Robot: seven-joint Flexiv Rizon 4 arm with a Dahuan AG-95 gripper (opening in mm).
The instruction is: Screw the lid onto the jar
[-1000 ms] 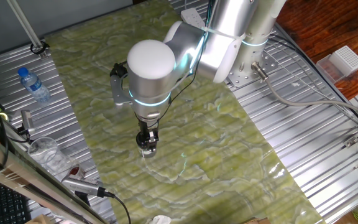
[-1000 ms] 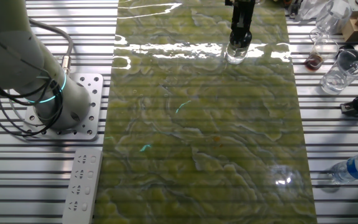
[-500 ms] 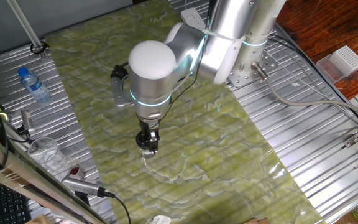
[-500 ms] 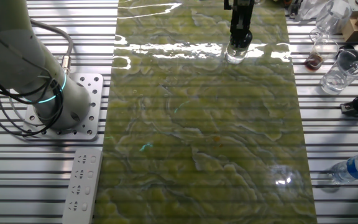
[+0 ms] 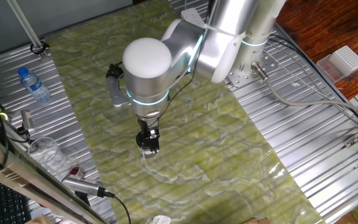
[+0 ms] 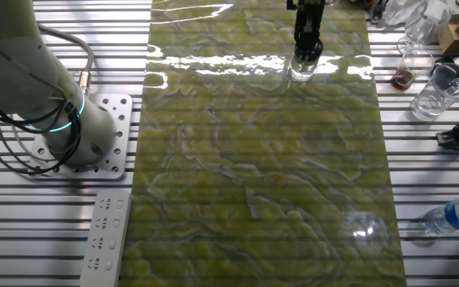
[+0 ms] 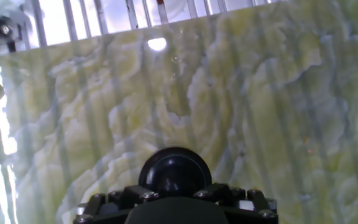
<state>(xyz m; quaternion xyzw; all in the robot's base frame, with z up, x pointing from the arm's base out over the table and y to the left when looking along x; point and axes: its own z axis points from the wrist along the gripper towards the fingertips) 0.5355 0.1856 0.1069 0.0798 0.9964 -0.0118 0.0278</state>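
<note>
In one fixed view, the arm reaches down from the upper right of the frame, its white rounded joint at upper centre, and the claw hangs straight down just below centre over the green marbled mat that covers the bench. Under the claw tip sits the jar, a small clear shape standing on the mat; the lid is hidden by the claw here. At the left edge a plastic bottle with a blue cap stands on the ribbed metal, and a clear plastic cup rests lower down on the same side.

In the other fixed view, the claw comes down at top centre, and the jar stands upright on the mat directly beneath it, touching the tip. The lid cannot be made out apart from the dark claw. The arm's base is bolted at the left, with a white power strip below it (lower left of the frame).

In the hand view, the lid shows as a glossy black dome at bottom centre, right in front of the claw's dark body. The fingers themselves are out of sight, so I cannot tell whether the claw is pinching the lid or spread around it.
</note>
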